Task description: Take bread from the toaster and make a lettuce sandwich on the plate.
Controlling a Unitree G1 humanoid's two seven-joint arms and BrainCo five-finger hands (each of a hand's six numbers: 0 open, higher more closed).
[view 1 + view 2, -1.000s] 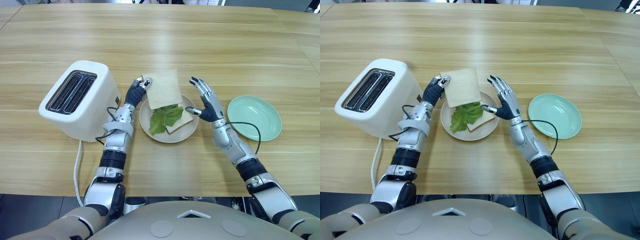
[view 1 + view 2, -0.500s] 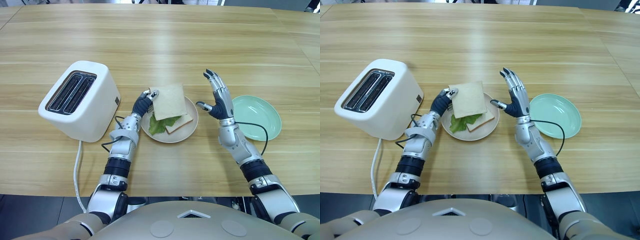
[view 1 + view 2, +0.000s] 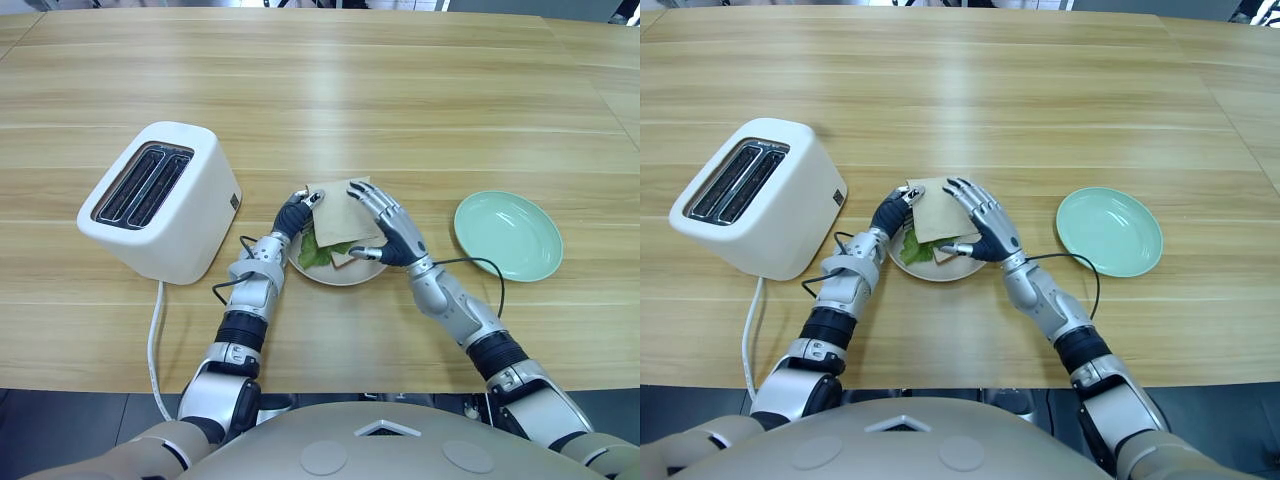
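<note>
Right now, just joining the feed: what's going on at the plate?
The sandwich is at the closing step. The left hand holds the top bread slice by its left edge over the lettuce on the plate. The right hand is open over the slice's right side, not gripping; whether it presses is unclear. The toaster stands to the left, a green plate to the right.

toaster (image 3: 170, 215) cream | lettuce (image 3: 316, 253) green | bread (image 3: 338, 213) tan | side plate (image 3: 508, 236) mint | table (image 3: 400, 80) wood-grain
</note>
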